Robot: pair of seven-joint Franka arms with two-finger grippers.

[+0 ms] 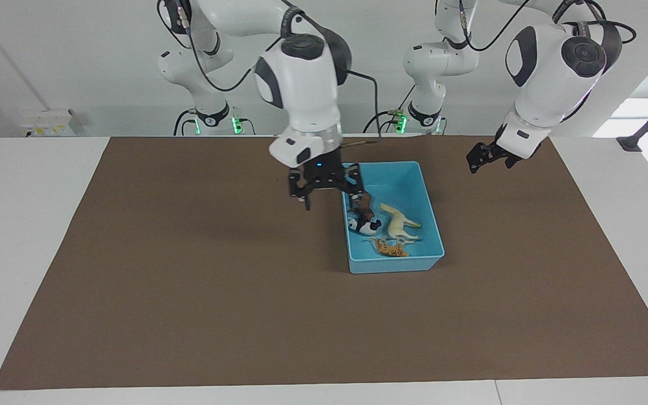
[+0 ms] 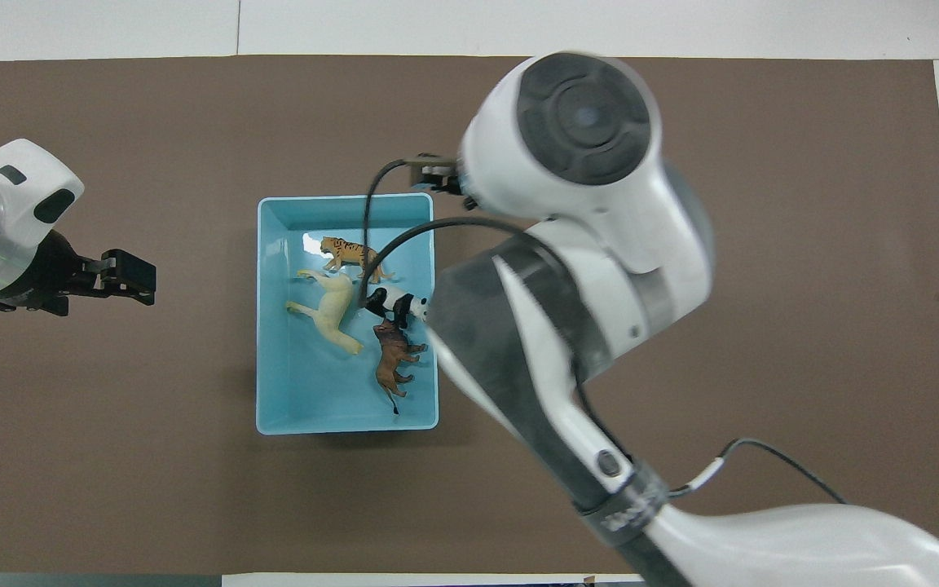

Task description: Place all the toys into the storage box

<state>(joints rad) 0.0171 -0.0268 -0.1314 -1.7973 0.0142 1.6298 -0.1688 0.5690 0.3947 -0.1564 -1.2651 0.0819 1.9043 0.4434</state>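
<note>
The right gripper (image 1: 331,190) is held with its fingers apart and empty, over the storage box (image 1: 432,228) wall that faces the right arm's end of the table. Inside the box, the lion (image 2: 392,360) and panda (image 2: 394,304) are seen along that same wall, the horse (image 2: 331,312) beside them, and the tiger (image 2: 346,253) near the corner farthest from the robots. The left gripper (image 1: 489,158) is held apart and empty, waiting over the brown mat (image 1: 189,281) toward the left arm's end.

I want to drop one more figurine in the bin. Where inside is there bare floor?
The storage box has bare floor along the wall toward the left arm's end and in the corner nearest the robots. It is crowded where the panda, lion, horse and tiger lie.
</note>
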